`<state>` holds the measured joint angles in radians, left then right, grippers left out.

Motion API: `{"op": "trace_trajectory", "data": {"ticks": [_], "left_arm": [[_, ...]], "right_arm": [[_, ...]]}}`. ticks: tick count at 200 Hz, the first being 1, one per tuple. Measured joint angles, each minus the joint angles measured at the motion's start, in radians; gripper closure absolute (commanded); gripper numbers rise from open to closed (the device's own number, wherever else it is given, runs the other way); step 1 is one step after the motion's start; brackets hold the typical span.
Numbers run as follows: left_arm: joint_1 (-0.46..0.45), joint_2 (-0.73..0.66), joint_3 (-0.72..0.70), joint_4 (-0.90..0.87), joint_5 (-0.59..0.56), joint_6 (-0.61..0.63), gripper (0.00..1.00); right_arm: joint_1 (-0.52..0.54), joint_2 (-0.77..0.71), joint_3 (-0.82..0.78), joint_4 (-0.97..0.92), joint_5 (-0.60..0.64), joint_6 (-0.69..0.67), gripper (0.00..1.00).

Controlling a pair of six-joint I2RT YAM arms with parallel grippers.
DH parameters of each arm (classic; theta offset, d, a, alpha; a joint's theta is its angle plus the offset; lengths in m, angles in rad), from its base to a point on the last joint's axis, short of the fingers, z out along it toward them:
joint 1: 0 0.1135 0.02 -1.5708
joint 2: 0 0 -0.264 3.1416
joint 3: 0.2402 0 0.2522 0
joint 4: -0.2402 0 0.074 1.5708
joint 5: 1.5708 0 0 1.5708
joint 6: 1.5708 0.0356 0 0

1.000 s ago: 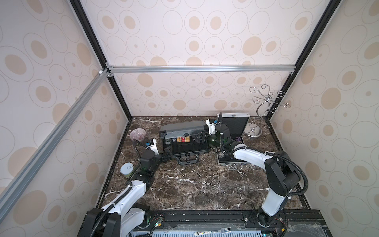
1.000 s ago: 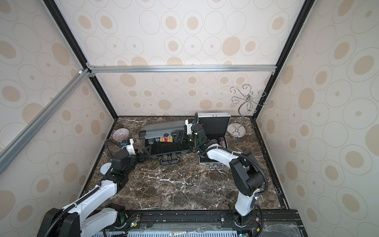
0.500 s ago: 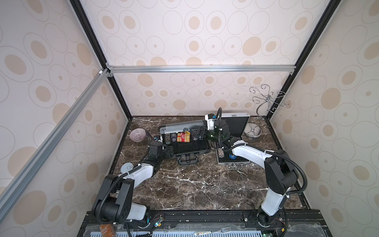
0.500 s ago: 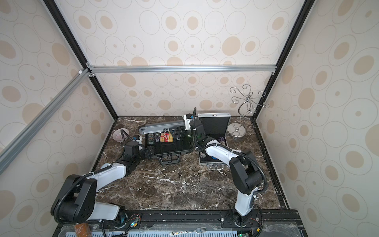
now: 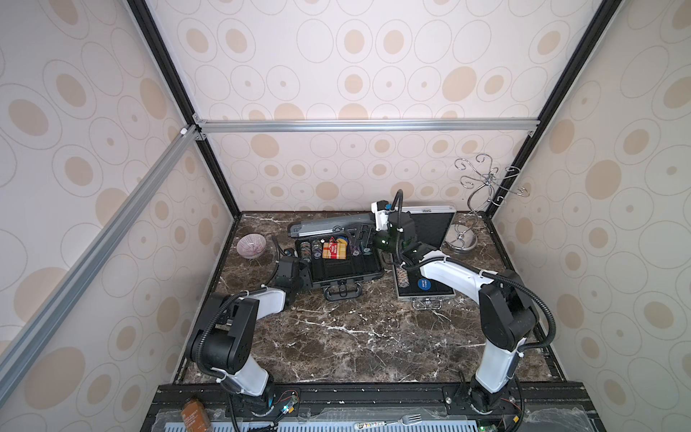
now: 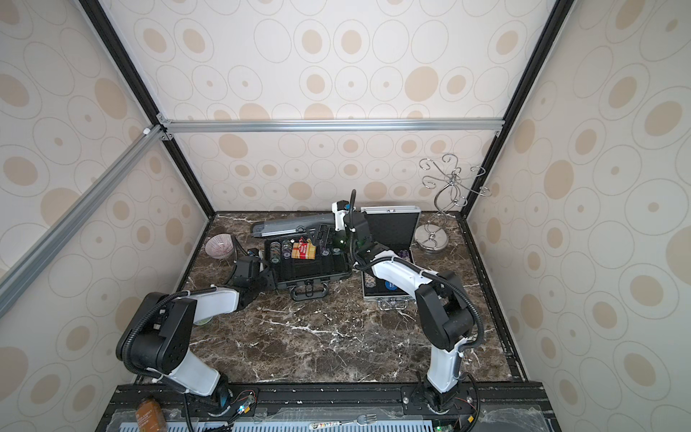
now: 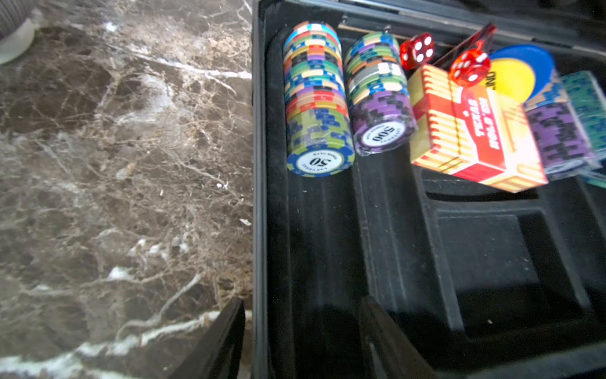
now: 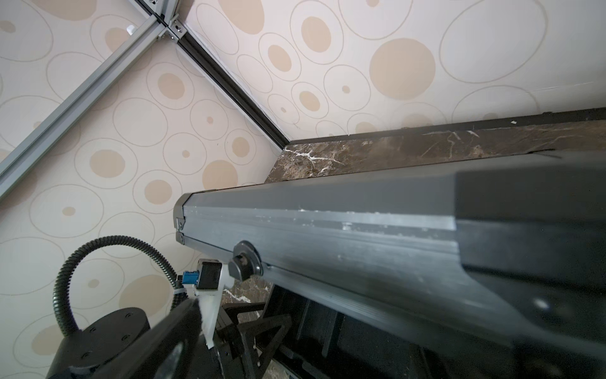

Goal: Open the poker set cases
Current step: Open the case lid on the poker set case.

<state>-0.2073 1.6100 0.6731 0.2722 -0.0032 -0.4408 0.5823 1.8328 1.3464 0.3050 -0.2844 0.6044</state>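
Observation:
The dark grey case lies open at the back centre, with chips, a card box and red dice inside. Its lid stands part raised. My right gripper is open under the lid's right end. Only one of its fingers shows in the right wrist view. My left gripper straddles the base's left wall, jaws apart, one finger outside and one inside. The silver case lies open to the right, its lid upright.
A pink ribbed bowl sits at the back left by the wall. A chrome hook stand stands in the back right corner. Below the table's front edge lie a brown bottle and a fork.
The dark case's lid has risen further, baring more of the chips and cards. My left gripper has come down at the case's left wall, and its jaws have narrowed.

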Motion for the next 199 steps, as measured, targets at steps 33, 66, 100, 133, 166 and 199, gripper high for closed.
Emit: {"op": "trace_trajectory", "data": {"ticks": [33,66,100,133,166,199], "left_arm": [[0.003,0.017,0.013,0.001,0.005,0.003,0.63],[0.014,0.009,0.004,0.001,0.009,0.002,0.76],[0.022,-0.013,-0.021,0.019,0.014,-0.008,0.84],[0.022,-0.044,-0.062,0.038,0.032,-0.027,0.87],[0.013,-0.081,-0.117,0.076,0.039,-0.064,0.88],[-0.003,-0.131,-0.168,0.084,0.029,-0.102,0.90]], "right_arm": [[0.000,0.002,0.001,0.000,0.000,0.000,0.01],[-0.001,0.016,0.026,-0.011,0.000,-0.001,0.02],[-0.001,0.040,0.068,-0.032,0.003,-0.004,0.02],[-0.002,0.068,0.114,-0.052,0.008,-0.005,0.01],[-0.003,0.092,0.166,-0.076,0.012,-0.011,0.01],[-0.006,0.126,0.232,-0.100,0.013,-0.017,0.01]]}}
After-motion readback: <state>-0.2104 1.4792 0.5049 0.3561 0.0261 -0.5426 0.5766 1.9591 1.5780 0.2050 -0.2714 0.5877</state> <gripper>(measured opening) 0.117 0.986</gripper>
